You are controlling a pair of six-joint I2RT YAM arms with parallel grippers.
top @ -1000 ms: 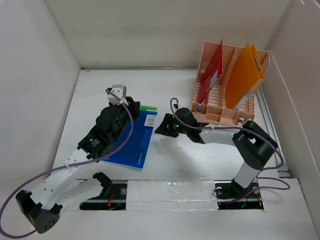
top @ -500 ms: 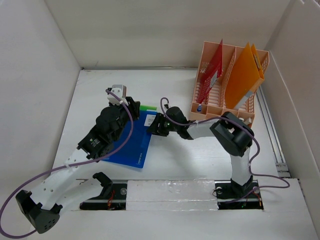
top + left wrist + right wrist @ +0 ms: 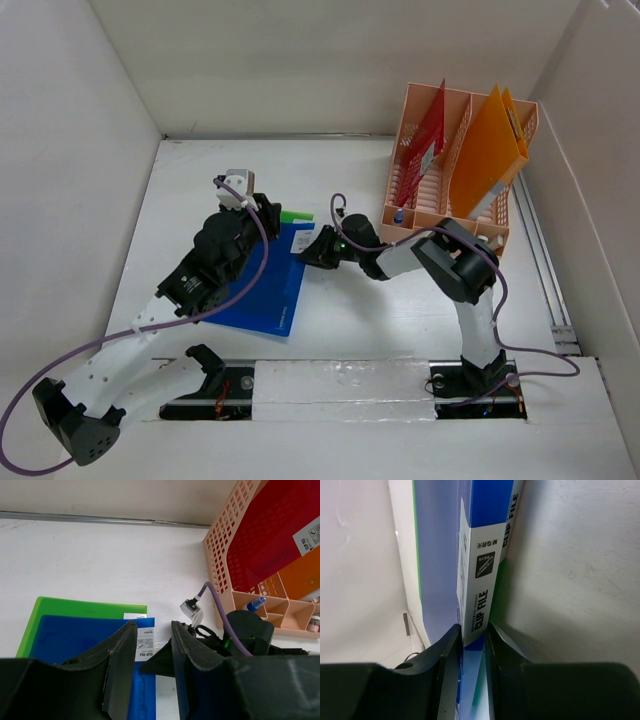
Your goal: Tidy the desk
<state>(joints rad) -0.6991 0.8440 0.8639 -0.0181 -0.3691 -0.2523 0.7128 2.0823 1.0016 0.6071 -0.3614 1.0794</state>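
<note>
The desk (image 3: 350, 330) is seen from high above its near edge. The blue file (image 3: 275, 290) is shared by all views, closest at the right wrist.

The left arm (image 3: 110, 365) and right arm (image 3: 478, 335) had white lower links with black joints and wrists, each trailed by a purple cable (image 3: 265, 240). The left arm's white link was dotted with small holes, and a green light (image 3: 228, 639) glowed on the right wrist. The pincer fingers (image 3: 120, 670) were matte black.
</note>
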